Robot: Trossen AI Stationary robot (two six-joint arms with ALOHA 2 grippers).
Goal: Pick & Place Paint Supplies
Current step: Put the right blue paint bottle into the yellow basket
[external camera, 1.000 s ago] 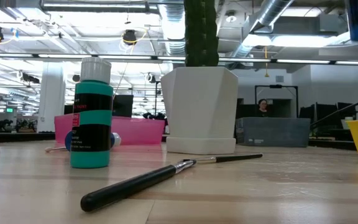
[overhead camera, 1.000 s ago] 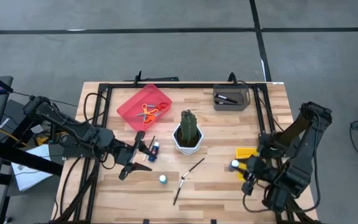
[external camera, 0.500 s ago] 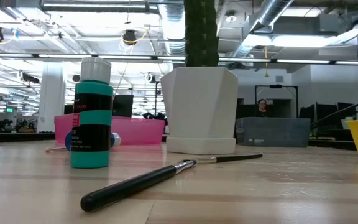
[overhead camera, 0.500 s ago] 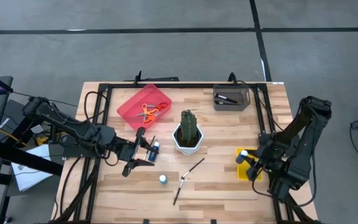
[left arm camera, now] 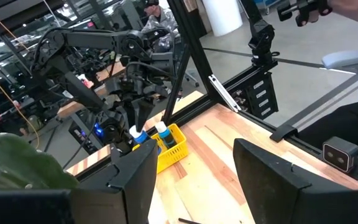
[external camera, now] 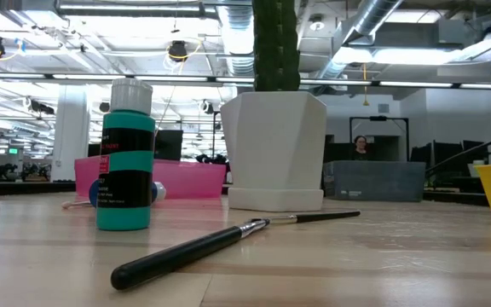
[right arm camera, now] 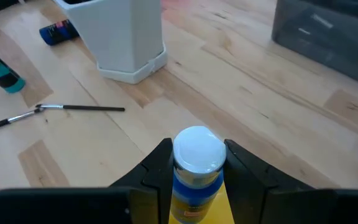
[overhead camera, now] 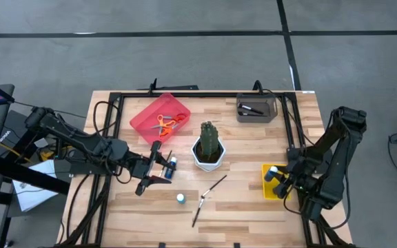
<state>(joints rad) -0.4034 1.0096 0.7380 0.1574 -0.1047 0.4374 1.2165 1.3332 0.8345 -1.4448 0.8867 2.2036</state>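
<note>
Right gripper (overhead camera: 276, 175) clamps one paint bottle (right arm camera: 197, 163) above the yellow bin (overhead camera: 273, 181); left gripper (overhead camera: 160, 167), jaws wide, empty; two bottles, three paintbrushes on table (overhead camera: 247, 207).

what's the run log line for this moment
right gripper: shut on paint bottle, over yellow bin | left gripper: open, by lying bottle

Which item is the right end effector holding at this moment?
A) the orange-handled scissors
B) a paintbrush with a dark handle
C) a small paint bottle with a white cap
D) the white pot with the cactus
C. The right wrist view shows the right end effector closed on a small paint bottle with a white cap, its fingers on both sides; the high view places it above the yellow bin.
</note>
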